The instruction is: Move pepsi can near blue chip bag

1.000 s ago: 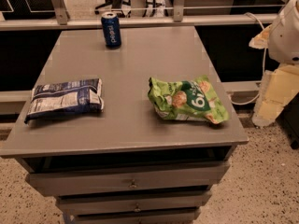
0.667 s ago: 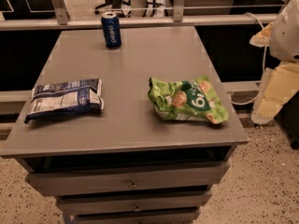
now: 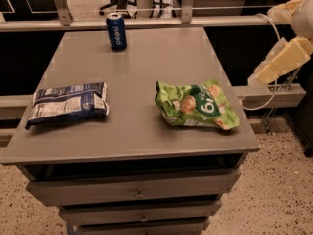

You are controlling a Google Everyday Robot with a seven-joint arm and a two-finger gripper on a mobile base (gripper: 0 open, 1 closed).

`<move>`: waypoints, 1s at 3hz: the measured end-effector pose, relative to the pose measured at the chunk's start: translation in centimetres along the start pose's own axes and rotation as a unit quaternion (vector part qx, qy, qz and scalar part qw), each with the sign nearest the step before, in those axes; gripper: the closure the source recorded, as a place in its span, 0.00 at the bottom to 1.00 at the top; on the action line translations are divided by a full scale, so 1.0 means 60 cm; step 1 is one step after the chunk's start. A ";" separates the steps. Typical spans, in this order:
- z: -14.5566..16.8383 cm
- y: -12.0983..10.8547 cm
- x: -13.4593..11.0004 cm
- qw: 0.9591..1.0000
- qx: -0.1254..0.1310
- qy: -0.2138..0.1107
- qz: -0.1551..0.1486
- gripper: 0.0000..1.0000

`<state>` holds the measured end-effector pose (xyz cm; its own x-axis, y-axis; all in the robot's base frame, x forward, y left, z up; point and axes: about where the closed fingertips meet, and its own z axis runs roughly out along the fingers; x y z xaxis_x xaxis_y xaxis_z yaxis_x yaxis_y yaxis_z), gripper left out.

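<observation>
first, at the near edge, a grey metal cabinet (image 3: 137, 131) shows its stacked drawers (image 3: 139, 192) below a flat grey top. a bright green snack bag (image 3: 198, 104) lies on that top toward the near right, and everything else is placed from it.

level with the green snack bag and well to its left lies the blue chip bag (image 3: 68, 102). it is flat, crinkled and dark navy with white panels of small print, its long side running left to right. the two bags do not touch.

to the right of the green snack bag and somewhat beyond it, off the side of the cabinet, hangs the robot's gripper (image 3: 283, 62). it is a pale cream blocky piece on a cream arm with a light cable looping beneath. it is open. no held object can be seen, and it is well apart from everything on the top.

farthest off, beyond the green snack bag and to its left, the pepsi can (image 3: 116, 31) stands upright near the back edge of the top. it is dark blue with white lettering down its side and a silver lid.

judging from this layout, the task is at its opening step: the can is not yet grasped. the next move calls for the arm to swing in over the top, passing beyond the green snack bag, and close around the can's round side. an upright can may tip if nudged. after that it would need lifting and setting down just beside the blue chip bag, not on it.
</observation>
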<state>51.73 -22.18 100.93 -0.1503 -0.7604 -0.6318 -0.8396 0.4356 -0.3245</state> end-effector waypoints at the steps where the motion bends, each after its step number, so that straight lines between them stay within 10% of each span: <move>1: 0.009 -0.055 -0.033 0.993 0.034 -0.111 0.026 0.00; 3: 0.067 -0.122 -0.113 0.960 0.059 -0.265 0.069 0.00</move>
<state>60.97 -18.29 104.78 0.0570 -0.3519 -0.9343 -0.7610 0.5904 -0.2688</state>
